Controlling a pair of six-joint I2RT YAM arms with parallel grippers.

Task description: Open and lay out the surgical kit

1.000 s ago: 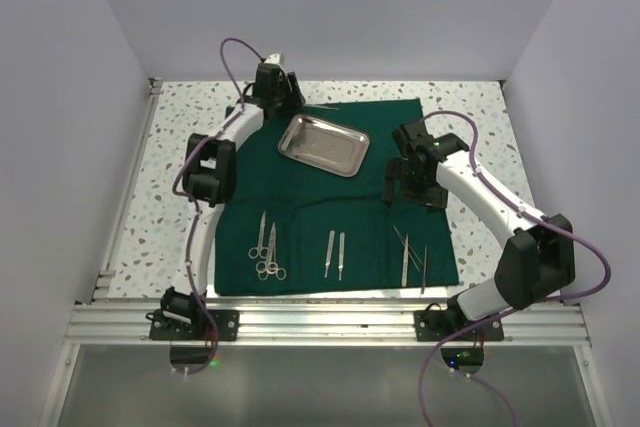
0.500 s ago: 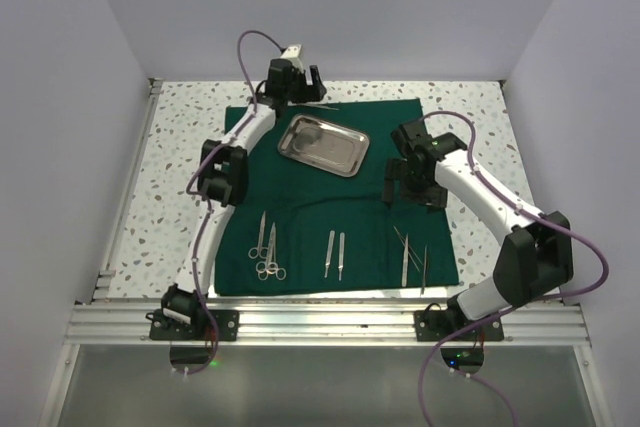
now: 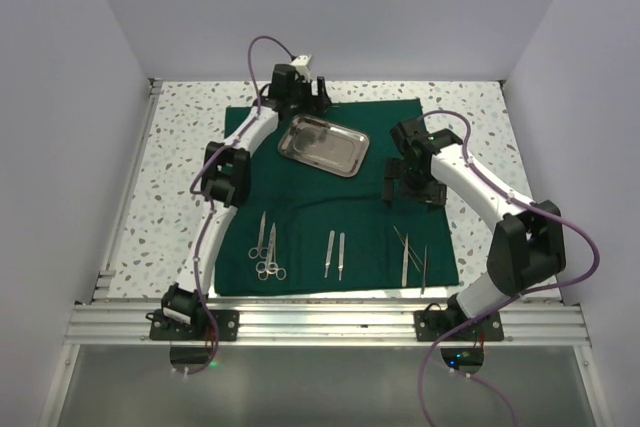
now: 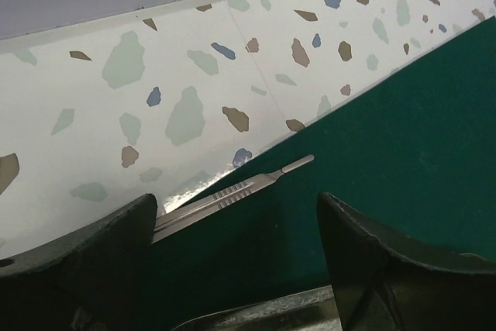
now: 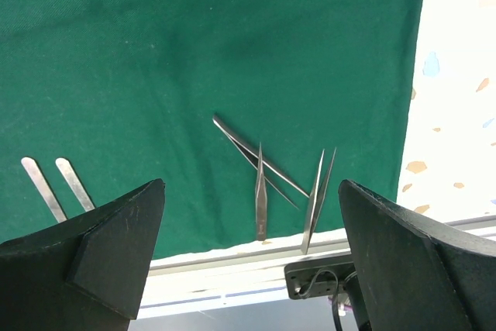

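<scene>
Speckled bench [image 3: 180,177] is carrying the dark green cloth [image 3: 300,212], shiny rectangular steel tray [image 3: 323,144] resting on it. Left gripper [image 4: 236,215] is holding its jaws released near a slim silver handle [image 4: 232,190]; right gripper [image 5: 249,191] is gaping empty above silver tweezers [image 5: 260,199].

Left gripper [image 3: 309,88] reaches far forward, right gripper [image 3: 412,196] hangs nearer, both spread wide.

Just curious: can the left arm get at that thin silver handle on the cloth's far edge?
Probably yes. The left pincer hangs open with the handle showing between its fingers at the edge of the green cloth, nothing covering it.
</scene>
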